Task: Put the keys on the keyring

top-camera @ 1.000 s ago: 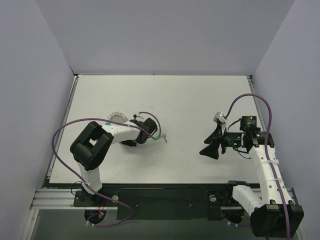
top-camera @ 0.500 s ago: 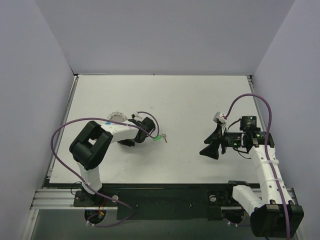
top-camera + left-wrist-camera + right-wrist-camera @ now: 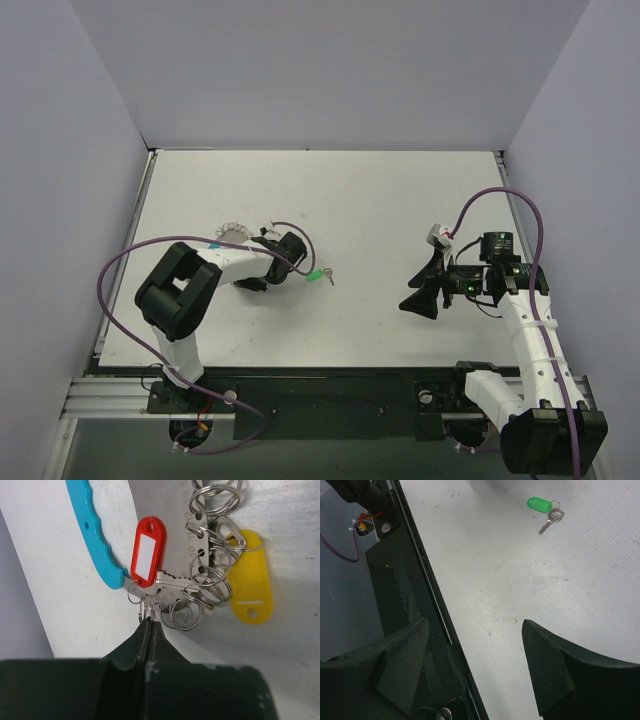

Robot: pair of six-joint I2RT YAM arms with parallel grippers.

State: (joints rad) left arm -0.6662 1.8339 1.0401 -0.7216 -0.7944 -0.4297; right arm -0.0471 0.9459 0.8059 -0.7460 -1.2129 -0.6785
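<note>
The keyring (image 3: 210,580) is a bunch of silvery wire loops with a red tag (image 3: 146,552), a yellow tag (image 3: 250,580) and a blue plastic piece (image 3: 97,540). In the top view it shows as a silvery patch (image 3: 232,233) behind the left forearm. My left gripper (image 3: 148,621) is shut on a small loop of the keyring, low over the table. The green-tagged key (image 3: 318,275) lies flat on the table right of the left arm, and also shows in the right wrist view (image 3: 542,507). My right gripper (image 3: 420,297) is open and empty, well right of it. The black-rimmed key is out of view.
The white table (image 3: 330,190) has grey walls on three sides. A black rail (image 3: 405,570) runs along its near edge, just below the right gripper. Purple cables loop off both arms.
My left gripper has drawn back to the left, away from the green-tagged key, and the keyring has shifted slightly left with it. The right arm has not moved.
</note>
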